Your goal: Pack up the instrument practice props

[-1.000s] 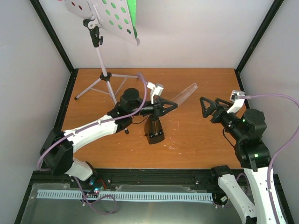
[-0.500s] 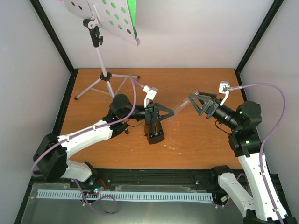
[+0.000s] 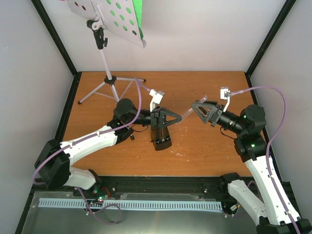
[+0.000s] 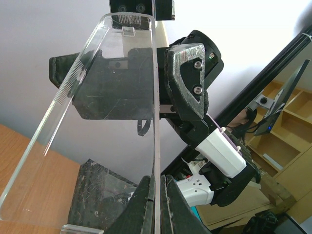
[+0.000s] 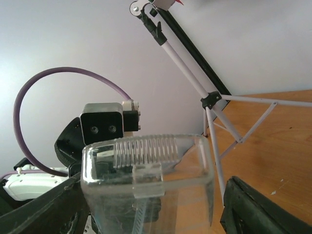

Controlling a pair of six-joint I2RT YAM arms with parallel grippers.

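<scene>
On the brown wooden worktop (image 3: pixel 204 146), closest to the arm bases, the small black pyramid-shaped metronome (image 3: pixel 161 137) stands uncovered a little left of centre. Just above and behind it the left fingers (image 3: pixel 171 118) are clenched on the clear plastic cover (image 3: pixel 186 113), pinching one thin side wall of it near its wide, open end. The left wrist view shows that wall running straight up out of the tight gap between the two pads. The cover is off the worktop, lying roughly level and pointing rightward and away, its narrower closed end with a ribbed grip strip turned toward the right arm.

At that far end the right fingers (image 3: pixel 199 110) are spread wide, one on each side of the cover's tip. In the right wrist view the tip sits between them, with bare space showing on at least one side, so they surround it without gripping.

Well beyond both arms, in the far left corner, the thin silver tripod legs (image 3: pixel 105 91) of the music stand rest on the worktop, and its pole rises to the pale perforated desk (image 3: pixel 111 18), tilted above the back edge. Green music sheets (image 3: pixel 138 12) lie against the desk, their colour showing through the holes. A few holes at the left show red (image 3: pixel 82 7).
</scene>
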